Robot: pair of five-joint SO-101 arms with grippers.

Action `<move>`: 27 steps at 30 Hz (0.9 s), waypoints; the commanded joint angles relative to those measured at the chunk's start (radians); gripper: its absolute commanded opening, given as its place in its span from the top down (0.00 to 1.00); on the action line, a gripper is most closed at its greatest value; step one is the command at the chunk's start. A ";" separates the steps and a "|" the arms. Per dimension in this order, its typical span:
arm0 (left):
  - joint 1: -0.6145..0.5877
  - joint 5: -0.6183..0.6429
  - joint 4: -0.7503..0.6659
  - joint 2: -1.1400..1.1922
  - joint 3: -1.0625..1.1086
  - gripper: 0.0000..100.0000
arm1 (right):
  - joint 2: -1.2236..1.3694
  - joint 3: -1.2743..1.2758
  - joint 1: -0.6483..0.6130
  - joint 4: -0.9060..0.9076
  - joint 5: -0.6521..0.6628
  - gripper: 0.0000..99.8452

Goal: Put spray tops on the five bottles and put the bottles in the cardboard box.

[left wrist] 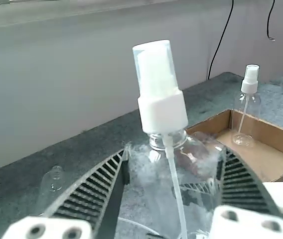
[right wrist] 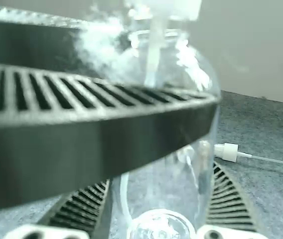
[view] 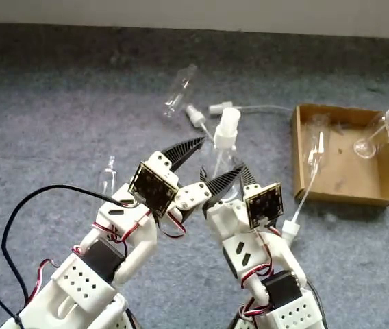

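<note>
A clear bottle is held upright above the table with a white spray top seated on its neck. My left gripper is opening around the bottle, a black finger on each side of its body. My right gripper grips the same bottle lower down from the other side, and a left finger crosses close in front of its camera. The cardboard box lies to the right, with a capped bottle leaning in it.
An uncapped bottle lies at the back and another to the left of my left arm. Loose spray tops lie behind the held bottle. One more top rests by the box's near corner.
</note>
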 commanded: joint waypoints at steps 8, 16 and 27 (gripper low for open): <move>-0.015 -0.002 0.003 -0.015 -0.104 0.75 | -0.002 0.173 -0.001 0.002 -0.002 0.81; -0.013 -0.002 0.008 -0.044 -0.151 0.75 | -0.012 0.171 0.090 -0.007 -0.002 0.81; -0.082 0.002 0.281 -0.366 -0.143 0.75 | -0.012 0.145 0.168 -0.079 0.000 0.81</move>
